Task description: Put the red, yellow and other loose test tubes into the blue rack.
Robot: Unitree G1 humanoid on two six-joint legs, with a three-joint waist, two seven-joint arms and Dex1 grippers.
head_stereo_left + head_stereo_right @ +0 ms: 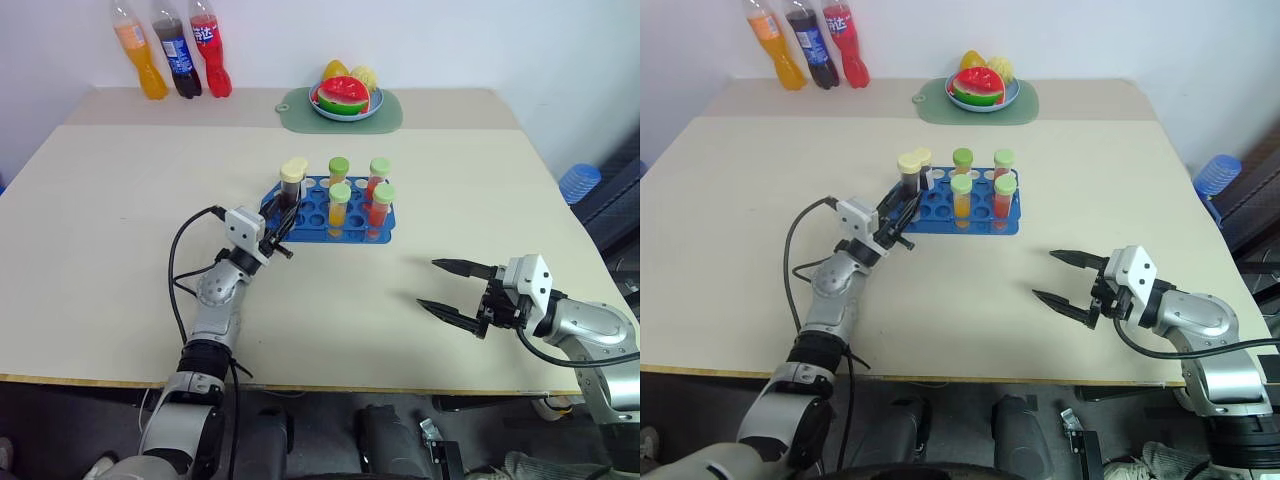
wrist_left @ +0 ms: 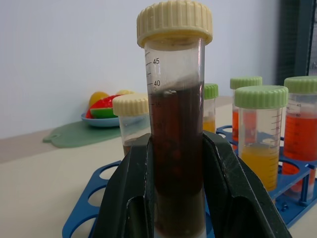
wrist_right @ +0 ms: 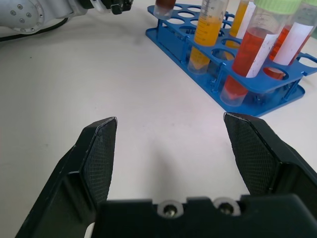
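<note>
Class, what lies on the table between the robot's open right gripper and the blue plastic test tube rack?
Nothing: in the left eye view, only bare cream table separates the right gripper from the blue rack.

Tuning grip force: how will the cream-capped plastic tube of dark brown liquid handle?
The cream-capped plastic tube of dark brown liquid looks rigid and smooth, so it may slip. Mostly full, probably weighty. Round and tall: likely to roll or tip outside the blue rack.

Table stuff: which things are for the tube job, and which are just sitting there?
For the job:
blue rack
brown tube clamped in the left gripper
orange and red tubes already in the rack
right gripper, open

Just sitting there:
three soda bottles
bowl of toy fruit
green mat
</note>
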